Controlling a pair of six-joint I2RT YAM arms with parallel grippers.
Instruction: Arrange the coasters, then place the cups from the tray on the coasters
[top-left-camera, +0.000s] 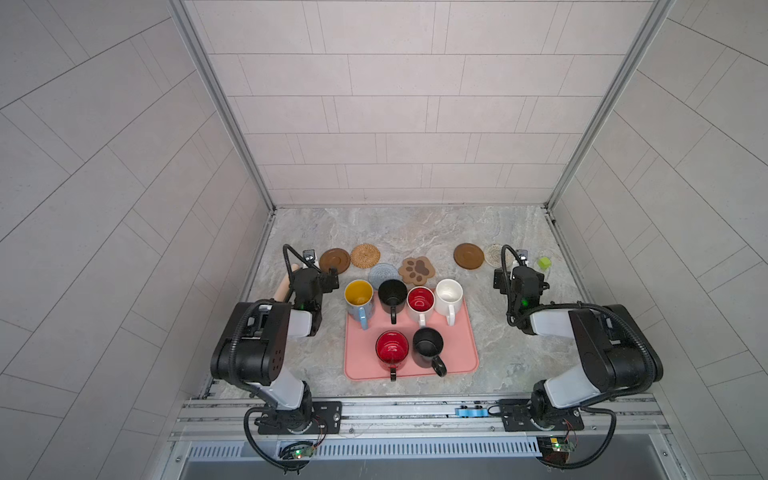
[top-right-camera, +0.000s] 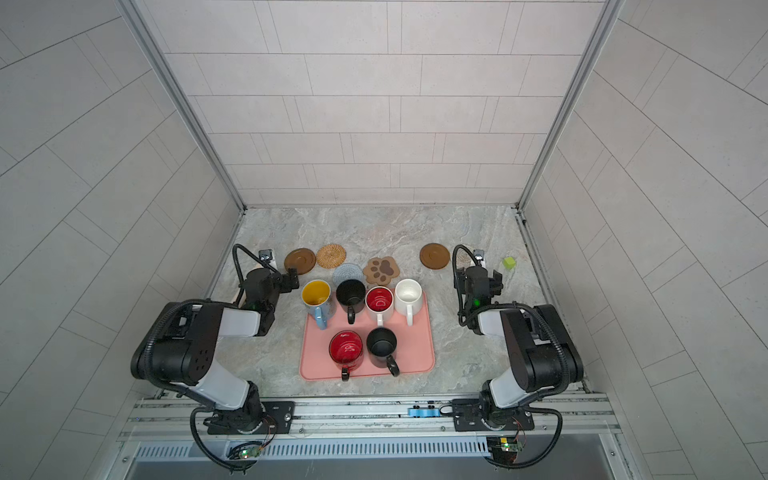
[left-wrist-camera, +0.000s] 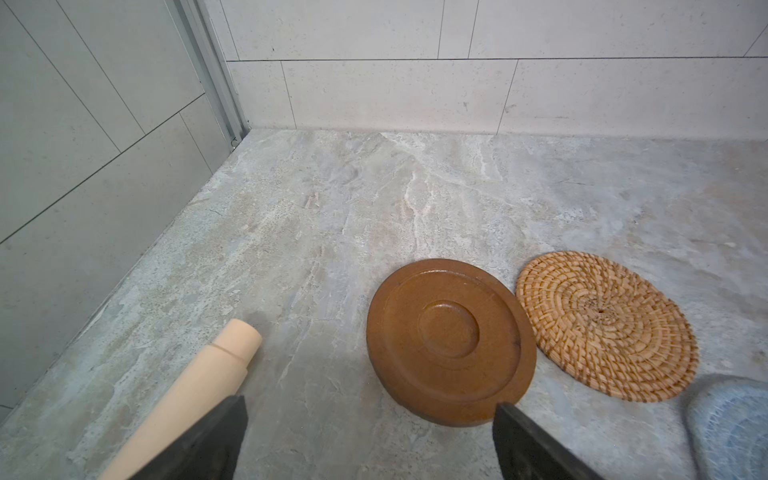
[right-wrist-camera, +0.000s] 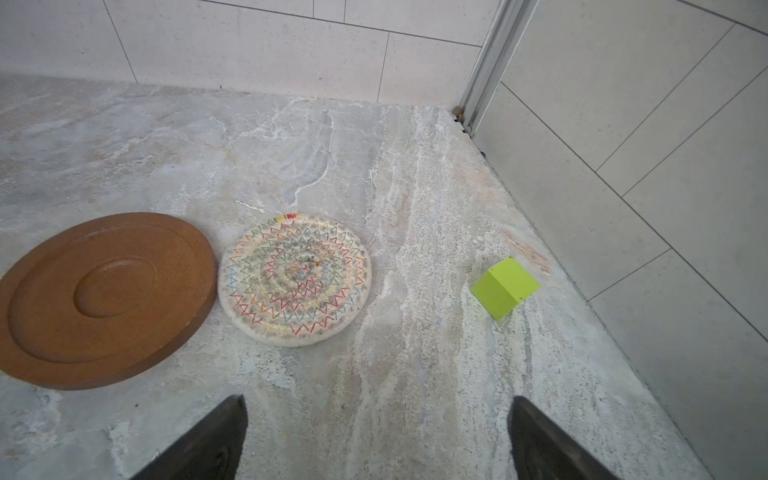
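Six coasters are laid flat on the marble table (top-left-camera: 415, 226), beyond the tray (top-left-camera: 461, 349); none is covered by a cup. From the left side: left wooden disc (top-left-camera: 334, 261) is set edge to edge with rattan round (top-left-camera: 365, 256); grey-blue crochet round (top-left-camera: 382, 274) and paw-shaped coaster (top-left-camera: 417, 269) are placed just behind the tray's far edge, the grey-blue one partly hidden by mugs; right wooden disc (top-left-camera: 468, 256) is seen right beside whitish crochet round (right-wrist-camera: 293, 280), which is partly masked by the right arm's cable in both top views.

All six cups are seated upright on the pink tray. Far row: light blue cup (top-left-camera: 359, 297) with yellow inside, far black cup (top-left-camera: 392, 294), red-lined white cup (top-left-camera: 420, 302), plain white cup (top-left-camera: 449, 294). Near row: red cup (top-left-camera: 392, 349), near black cup (top-left-camera: 428, 345). All handles are turned roughly toward the robot's base.

Left gripper (left-wrist-camera: 370, 409): jaws are spread wide, nothing is held; it is positioned left of the tray, with the left wooden disc close to one finger and a beige cylinder (left-wrist-camera: 199, 386) at the other.

Right gripper (right-wrist-camera: 378, 405): jaws are spread wide, nothing is held; bare table is seen between the fingers, with the whitish round and a green cube (right-wrist-camera: 505, 287) ahead of it.
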